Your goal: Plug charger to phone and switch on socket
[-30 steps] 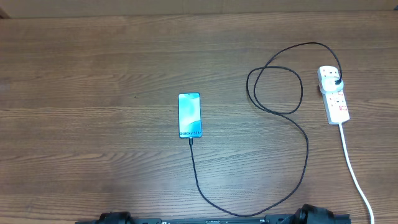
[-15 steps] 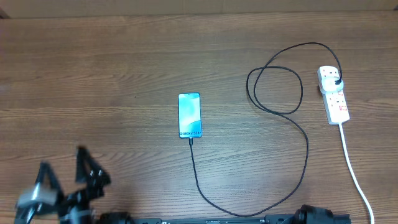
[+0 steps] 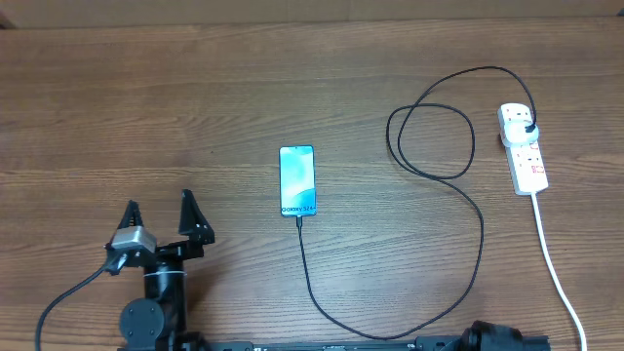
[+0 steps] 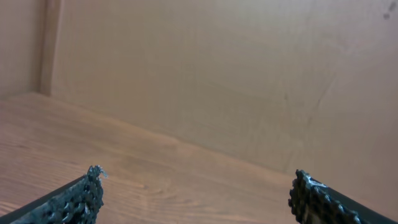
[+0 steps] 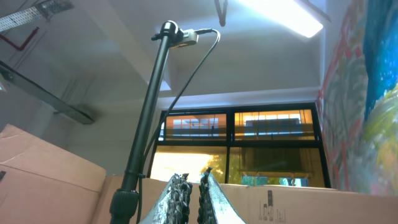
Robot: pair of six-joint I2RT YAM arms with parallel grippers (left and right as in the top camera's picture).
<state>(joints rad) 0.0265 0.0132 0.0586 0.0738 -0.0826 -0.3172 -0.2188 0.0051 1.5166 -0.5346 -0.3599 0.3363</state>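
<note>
Fingers of the left gripper stand wide apart and empty above the near-left part of the wooden table. The right gripper, seen only by its wrist camera, is closed on nothing and points upward. The phone lies mid-table, screen lit. The charger meets its near edge, loops rightward, and ends plugged into the socket.
</note>
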